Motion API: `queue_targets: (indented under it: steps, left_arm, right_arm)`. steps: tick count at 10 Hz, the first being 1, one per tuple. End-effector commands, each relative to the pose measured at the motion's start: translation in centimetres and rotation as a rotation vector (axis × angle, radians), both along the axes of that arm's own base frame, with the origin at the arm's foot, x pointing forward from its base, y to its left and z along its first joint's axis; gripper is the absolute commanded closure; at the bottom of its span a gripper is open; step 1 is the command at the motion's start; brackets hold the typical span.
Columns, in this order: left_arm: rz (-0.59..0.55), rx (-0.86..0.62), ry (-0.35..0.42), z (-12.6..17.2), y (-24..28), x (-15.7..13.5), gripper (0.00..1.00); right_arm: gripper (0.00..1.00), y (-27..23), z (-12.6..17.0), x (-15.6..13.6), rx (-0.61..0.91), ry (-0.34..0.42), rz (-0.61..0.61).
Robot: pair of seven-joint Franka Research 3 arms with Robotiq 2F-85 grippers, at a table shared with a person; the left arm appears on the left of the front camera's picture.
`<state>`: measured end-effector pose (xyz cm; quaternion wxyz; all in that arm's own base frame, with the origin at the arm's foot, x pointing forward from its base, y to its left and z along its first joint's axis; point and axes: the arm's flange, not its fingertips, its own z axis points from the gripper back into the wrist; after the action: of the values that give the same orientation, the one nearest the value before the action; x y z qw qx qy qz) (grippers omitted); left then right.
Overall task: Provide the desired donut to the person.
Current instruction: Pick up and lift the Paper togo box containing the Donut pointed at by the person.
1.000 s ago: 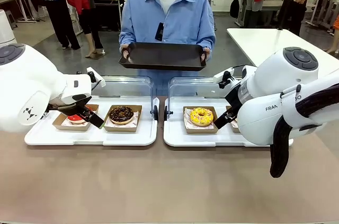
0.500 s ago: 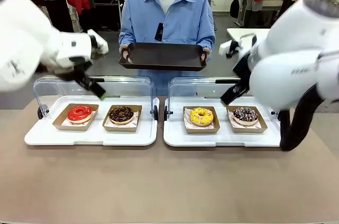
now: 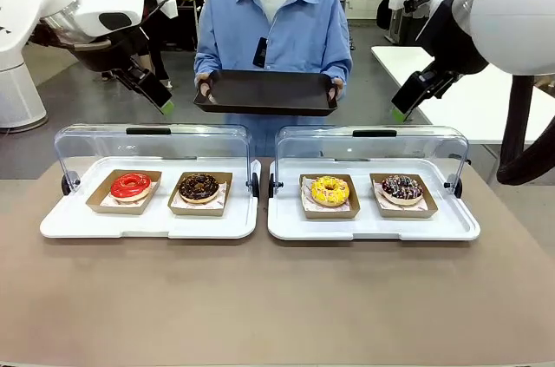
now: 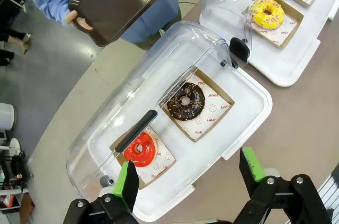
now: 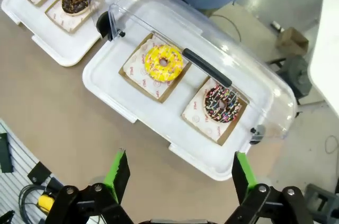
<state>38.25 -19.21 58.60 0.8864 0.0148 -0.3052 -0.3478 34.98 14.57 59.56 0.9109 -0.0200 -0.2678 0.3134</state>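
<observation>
Since a second ago both arms have lifted away from the trays. The left fingers [image 4: 127, 177] and right fingers [image 5: 118, 170] are now hanging high above the counter [image 3: 277, 298], out toward its two far corners. You are looking at both pairs spread wide, with nothing between them.

Working outward from your side, two white trays are sitting side by side on the counter, just apart. The left tray [image 3: 147, 226] is carrying a red donut [image 3: 130, 185] and, to its right, a chocolate donut [image 3: 199, 186]. The right tray [image 3: 373, 228] is carrying a yellow donut [image 3: 329, 190] and a dark sprinkled donut [image 3: 401, 186]. Each donut is resting in its own brown card boat [image 3: 217, 206], well apart from either pair of fingers. You cannot tell which one is wanted.

Behind the donuts, the left lid [image 3: 147, 143] and right lid [image 3: 373, 143], both clear domes with dark handles, are standing over the far edge of their trays.

Beyond the lids, the person [image 3: 273, 20] is standing at the far side, gripping a dark serving tray [image 3: 266, 92] by both ends and holding it level in front of the body.
</observation>
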Motion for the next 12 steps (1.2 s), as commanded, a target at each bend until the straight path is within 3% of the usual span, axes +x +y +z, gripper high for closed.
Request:
queue_targets:
  steps: [1, 8, 9, 12]
  left_arm:
    - [0.0, -0.004, 0.01, -1.0, 0.0, 0.0, 0.0]
    - [0.001, 0.005, 0.015, -0.8, 0.0, 0.1, 0.0]
    - [-0.064, -0.036, 0.099, -0.6, 1.3, 1.8, 0.0]
    - [-0.286, -0.221, 0.269, 0.6, 6.7, 5.2, 0.0]
  right_arm:
    - [0.0, 0.3, -2.0, 0.8, 0.007, 0.017, 0.003]
    - [0.0, 0.2, -1.7, 0.7, -0.008, 0.029, 0.0]
    - [0.0, -1.5, -2.0, 1.6, 0.042, 0.109, 0.129]
    - [0.0, -10.7, -2.3, 5.4, 0.317, 0.196, 0.392]
